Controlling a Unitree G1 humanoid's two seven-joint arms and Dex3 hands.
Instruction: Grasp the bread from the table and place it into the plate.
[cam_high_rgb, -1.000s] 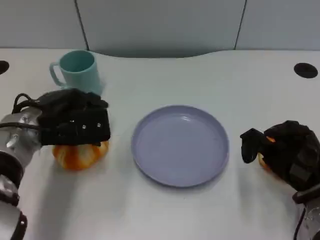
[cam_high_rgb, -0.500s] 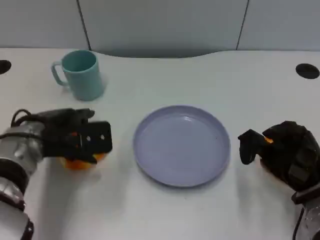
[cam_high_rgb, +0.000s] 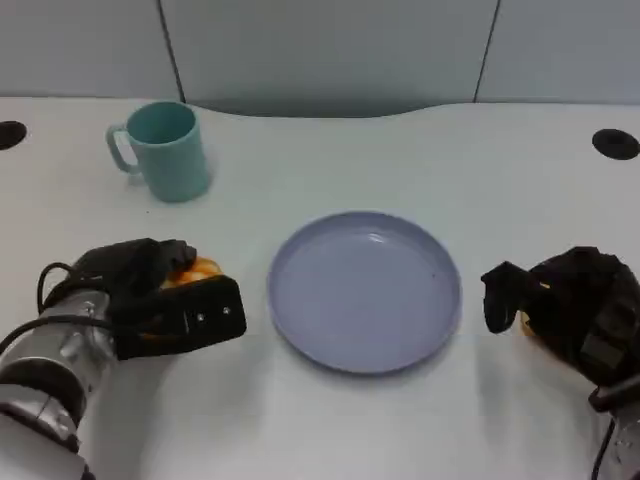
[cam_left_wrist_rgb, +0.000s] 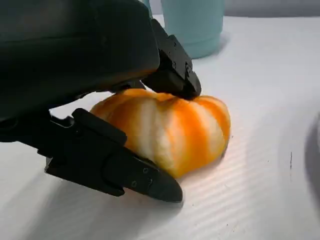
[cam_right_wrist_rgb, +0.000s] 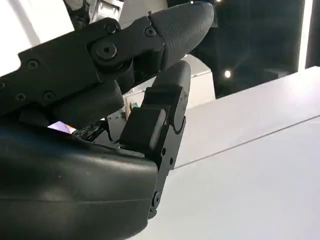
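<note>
Left hand (cam_high_rgb: 165, 305): at the near left of the table, fingers spread around the bread, closing on it; in the left wrist view one finger (cam_left_wrist_rgb: 172, 67) presses on top of the loaf and another lies low along its side.
Bread (cam_left_wrist_rgb: 170, 130): an orange and cream striped bun under the left hand, resting on the table top; in the head view only an orange sliver (cam_high_rgb: 197, 269) shows past the fingers.
Right hand (cam_high_rgb: 570, 305): at the near right, just right of the plate rim, fingers curled in over a small orange patch; what that patch is cannot be told, nor whether the hand grips it. In the right wrist view the fingers (cam_right_wrist_rgb: 160, 120) are bent inward, close together.
Plate (cam_high_rgb: 300, 300): round, pale lavender, in the middle of the table between the two hands, nothing lying in it; its left rim is near the left hand, not touching.
Mug (cam_high_rgb: 165, 150): teal, upright, handle to the left, at the far left, well beyond the left hand.
Table (cam_high_rgb: 330, 430): white; its far edge curves inward behind the plate, with a dark round hole (cam_high_rgb: 612, 143) at the far right and another (cam_high_rgb: 10, 133) at the far left.
Open room: bare table top lies between bread and plate, and along the near edge below the plate.
</note>
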